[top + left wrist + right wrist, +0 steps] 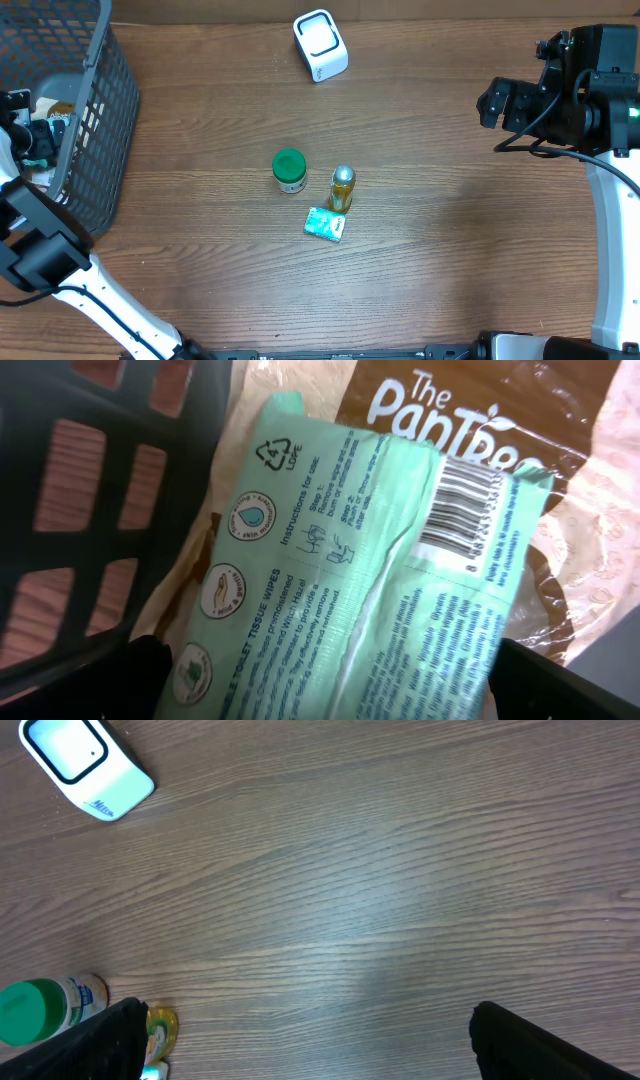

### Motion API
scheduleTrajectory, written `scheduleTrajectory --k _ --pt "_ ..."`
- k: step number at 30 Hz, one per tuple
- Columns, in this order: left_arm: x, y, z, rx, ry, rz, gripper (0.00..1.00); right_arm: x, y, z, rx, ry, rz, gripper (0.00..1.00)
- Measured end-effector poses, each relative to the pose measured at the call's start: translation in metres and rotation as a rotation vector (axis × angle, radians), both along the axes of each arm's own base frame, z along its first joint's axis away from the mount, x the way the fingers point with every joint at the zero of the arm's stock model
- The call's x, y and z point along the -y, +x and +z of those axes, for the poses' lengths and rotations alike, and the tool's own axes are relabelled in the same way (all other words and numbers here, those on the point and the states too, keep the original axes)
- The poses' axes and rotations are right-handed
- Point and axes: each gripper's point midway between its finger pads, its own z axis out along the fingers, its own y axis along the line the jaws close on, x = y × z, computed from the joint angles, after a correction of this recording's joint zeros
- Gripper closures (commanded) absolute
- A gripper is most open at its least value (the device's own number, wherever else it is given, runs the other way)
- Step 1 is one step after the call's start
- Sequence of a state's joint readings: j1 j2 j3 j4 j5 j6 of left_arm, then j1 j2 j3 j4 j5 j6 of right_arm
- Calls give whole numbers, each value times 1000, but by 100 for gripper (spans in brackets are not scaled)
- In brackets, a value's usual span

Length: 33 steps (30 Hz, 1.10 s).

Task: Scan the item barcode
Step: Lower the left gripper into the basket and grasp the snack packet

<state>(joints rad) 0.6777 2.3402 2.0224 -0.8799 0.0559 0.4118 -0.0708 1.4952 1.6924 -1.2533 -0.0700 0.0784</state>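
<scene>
- The left end effector (pixel 350 685) stands wide open in the mesh basket (pixel 100 120), over a green wet-wipes pack (pixel 340 560) whose barcode (pixel 470 510) faces the wrist camera.
- The right end effector (pixel 310 1050) hangs open above the bench (pixel 400 870).
- The white scanner (pixel 320 45) sits near the far edge.
- A green-capped bottle (pixel 289 170), a yellow bottle (pixel 342 188) and a teal packet (pixel 325 224) cluster mid-bench.

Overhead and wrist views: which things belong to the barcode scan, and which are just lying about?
Job, likely: white scanner; green wipes pack with barcode, in the basket under the open left hand.
Lying about: green-capped jar; small yellow bottle; teal packet; brown bag.
</scene>
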Motion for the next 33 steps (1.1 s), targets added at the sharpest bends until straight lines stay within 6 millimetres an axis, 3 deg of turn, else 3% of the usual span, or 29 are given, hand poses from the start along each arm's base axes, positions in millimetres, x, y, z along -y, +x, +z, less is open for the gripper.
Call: scheduleTrajectory --k 3,7,11,12,14,16,23,28,31,33 --pt "0 1 -10 -1 -25 7 10 0 0 0 0 0 0 0" --pt "1 2 -19 -10 -43 12 31 0 0 0 0 0 0 0" --pt "1 3 -19 -8 -43 10 38 0 0 0 0 0 0 0" --pt "1 3 -19 -9 -42 10 44 0 0 0 0 1 0 0" --pt "1 2 -19 -10 -46 15 66 0 0 0 0 0 0 0" --pt "1 2 -18 -12 -41 14 77 0 0 0 0 1 0 0" --pt "-2 3 -6 9 -32 46 86 0 0 0 0 1 0 0" --pt "7 1 0 8 -47 66 90 0 0 0 0 1 0 0" --pt "14 1 15 24 -48 83 92 0 0 0 -1 1 0 0" --pt "17 4 35 58 -30 87 94 0 0 0 0 1 0 0"
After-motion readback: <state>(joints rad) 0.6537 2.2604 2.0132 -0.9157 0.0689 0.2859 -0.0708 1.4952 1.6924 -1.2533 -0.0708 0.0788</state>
